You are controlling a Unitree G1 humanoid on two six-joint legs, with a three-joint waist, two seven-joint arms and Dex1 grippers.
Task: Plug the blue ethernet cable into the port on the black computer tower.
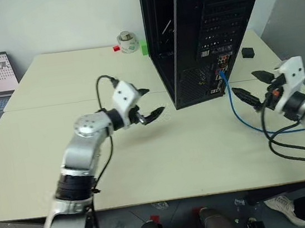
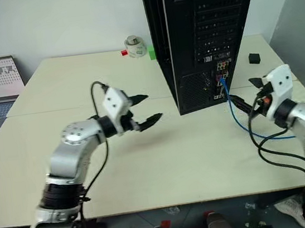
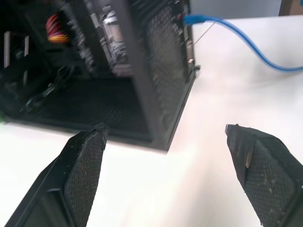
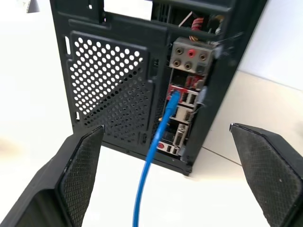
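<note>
Left gripper: released, fingers spread, above the table
Black computer tower: upright at table's far middle
Port: rear connector cluster, holds the plug
Blue ethernet cable: plugged in, trailing down onto table
Right gripper: released, beside cable, apart from it

The black computer tower stands upright on the table at my twelve to one o'clock, its open side toward eleven and its rear panel, with mesh vent and coloured connectors, turned my way. The blue ethernet cable has its end seated in the port low on that panel. From there the cord drops to the tabletop and curves off toward three o'clock.
</note>
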